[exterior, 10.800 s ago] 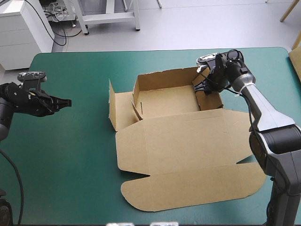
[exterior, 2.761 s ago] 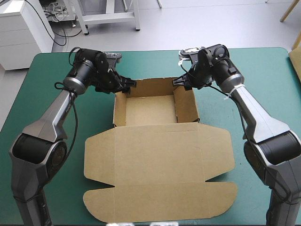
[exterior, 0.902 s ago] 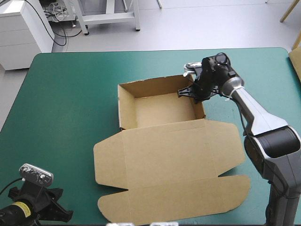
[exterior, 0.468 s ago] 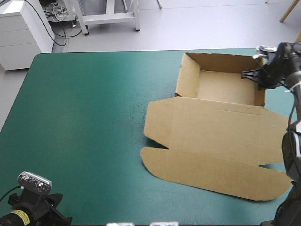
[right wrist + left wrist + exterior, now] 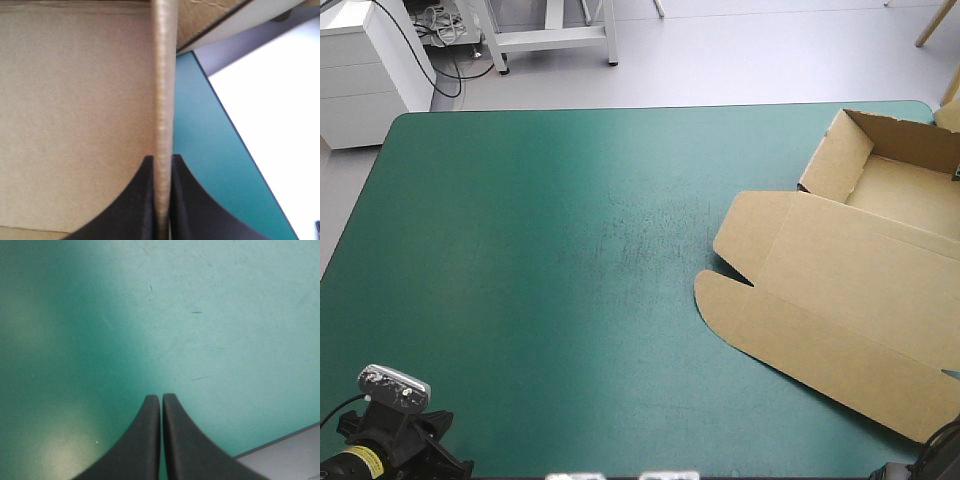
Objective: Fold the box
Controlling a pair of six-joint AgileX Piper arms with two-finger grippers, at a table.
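Two thirds of the bench (image 5: 540, 250) lie bare in the high view, its teal-green cover open from the left edge to past the middle; the box (image 5: 840, 280) sits on the right side, its open tray (image 5: 900, 185) at the far right corner, its lid (image 5: 820, 300) flat on the cover and reaching toward the near right, where it runs out of the picture; the left arm (image 5: 385, 440) is low at the near left corner, well apart from the box; of the right arm (image 5: 935, 450) only a dark part shows at the near right corner. Just before, the box lay closer to the middle and squarer to the far edge; it is now farther right and turned, while the left arm keeps to the same corner.

Left wrist view: the left jaws are shut, tips meeting in one arch with nothing between them, over bare cover; an edge of the bench runs just beside them.

Right wrist view: the right jaws are all but shut on a raised wall (image 5: 163, 90) of the box, the board's edge between them; the tray's floor lies to one side, a strip of cover and the bench's edge to the other.
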